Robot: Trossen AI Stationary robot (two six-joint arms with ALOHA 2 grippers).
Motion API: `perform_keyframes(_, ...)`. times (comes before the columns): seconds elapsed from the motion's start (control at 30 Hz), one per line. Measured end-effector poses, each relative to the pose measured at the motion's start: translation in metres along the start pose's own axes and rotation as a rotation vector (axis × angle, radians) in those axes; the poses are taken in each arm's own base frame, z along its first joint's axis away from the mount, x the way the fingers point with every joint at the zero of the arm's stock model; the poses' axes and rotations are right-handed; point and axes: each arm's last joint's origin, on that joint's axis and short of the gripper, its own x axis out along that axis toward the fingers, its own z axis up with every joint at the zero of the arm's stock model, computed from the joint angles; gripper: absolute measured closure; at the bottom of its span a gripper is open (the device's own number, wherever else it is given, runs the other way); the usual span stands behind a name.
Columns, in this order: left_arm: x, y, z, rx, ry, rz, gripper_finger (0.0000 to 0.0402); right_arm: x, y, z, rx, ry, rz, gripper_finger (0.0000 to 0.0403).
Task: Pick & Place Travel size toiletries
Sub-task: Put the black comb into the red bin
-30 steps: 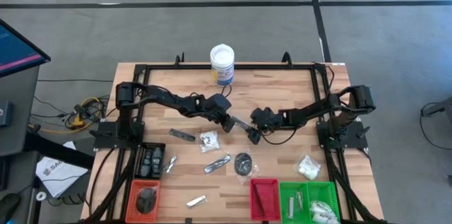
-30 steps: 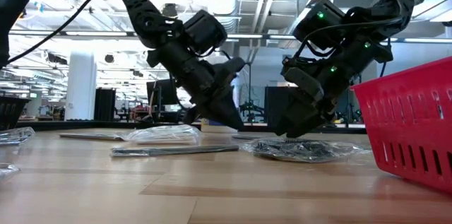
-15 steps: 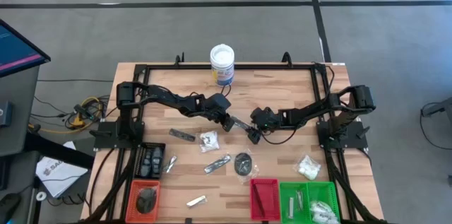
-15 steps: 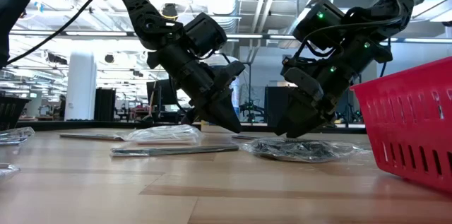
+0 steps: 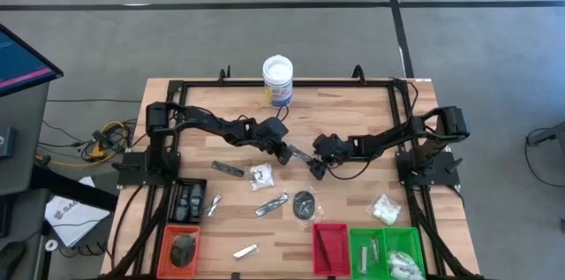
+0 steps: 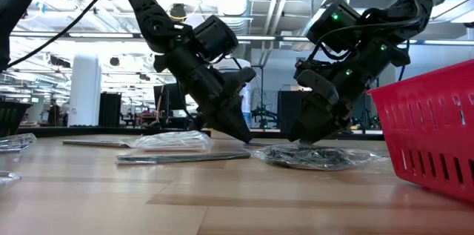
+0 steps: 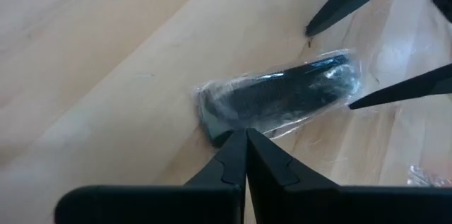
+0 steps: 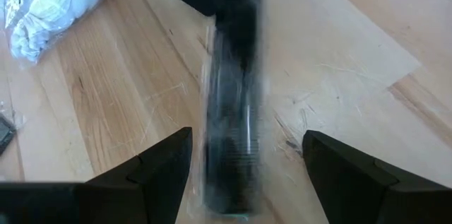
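While one wrapped black comb [image 5: 300, 155] lies between them, two pincers differ — left [image 5: 286, 154] closed, right [image 5: 315, 169] wide.

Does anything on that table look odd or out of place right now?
One thing: both grippers meet at the same wrapped black comb mid-table. The left gripper is shut on one end of its wrapper, while the right gripper hangs open astride the other end. Several other packets lie loose on the table, not in the trays.
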Motion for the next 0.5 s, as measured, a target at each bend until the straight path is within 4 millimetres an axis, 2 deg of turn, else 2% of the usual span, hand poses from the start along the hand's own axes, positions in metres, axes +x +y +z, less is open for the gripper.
perform_keyframes(0.23,0.011,0.007,-0.006,-0.018,0.051,-0.02,0.0401,0.0,0.0,0.0,-0.001,0.005,0.002,0.0143)
perform_keyframes(0.5,0.013,0.009,-0.007,-0.027,0.058,-0.018,0.0401,0.0,0.0,0.001,0.007,0.029,0.054,0.0144)
